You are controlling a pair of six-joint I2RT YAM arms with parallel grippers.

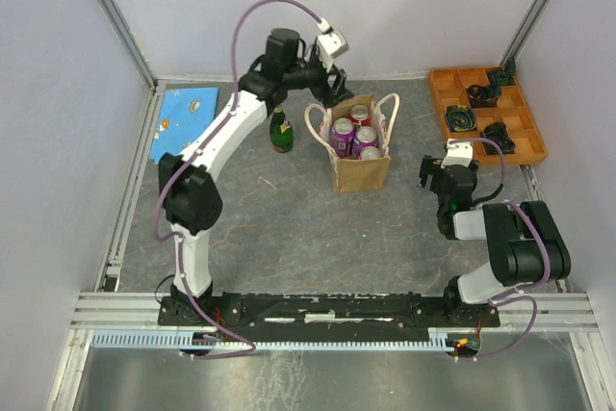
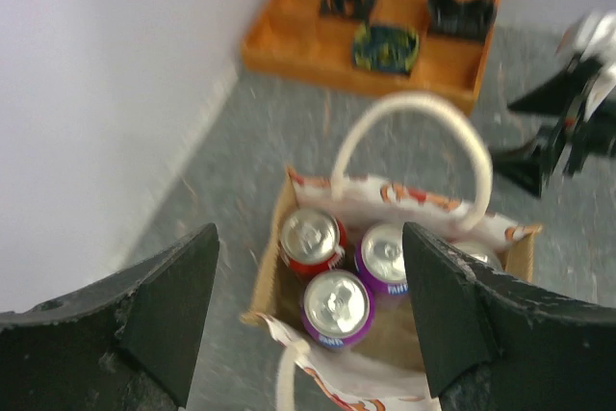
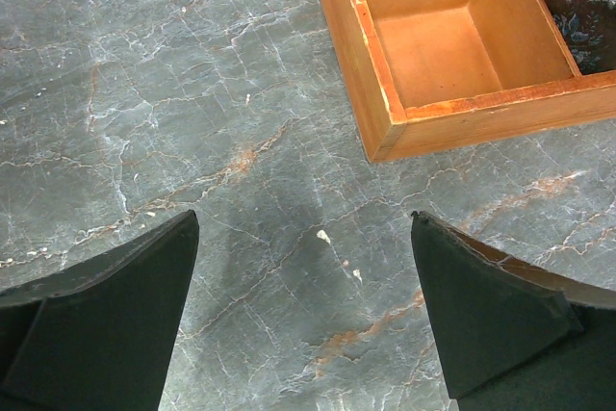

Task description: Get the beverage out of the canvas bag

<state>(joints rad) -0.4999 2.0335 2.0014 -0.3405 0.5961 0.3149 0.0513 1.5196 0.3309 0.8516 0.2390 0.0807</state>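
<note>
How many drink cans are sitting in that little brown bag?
4. In the canvas bag: red can at the far side, left purple can beside it, middle purple can at the centre, fourth can at the near side. More could lie underneath.

- The canvas bag [image 1: 361, 161] stands upright on the desk [image 1: 289, 223], about mid-width and toward the far side.
- Several cans [image 1: 344, 134] stand close together inside the bag.
- A bottle [image 1: 280, 132] stands on the desk to the left of the bag, not touching it.
- A flat sheet [image 1: 188, 113] lies in the far left corner, left of the bottle.
- A compartment tray [image 1: 449, 84] sits in the far right corner, well apart from the bag, with small items [image 1: 462, 118] in some compartments.
- The left end effector [image 1: 333, 91] hangs above the bag's far left side.
- The right end effector [image 1: 435, 180] hangs over bare desk, right of the bag and near the tray's near left corner.
</note>
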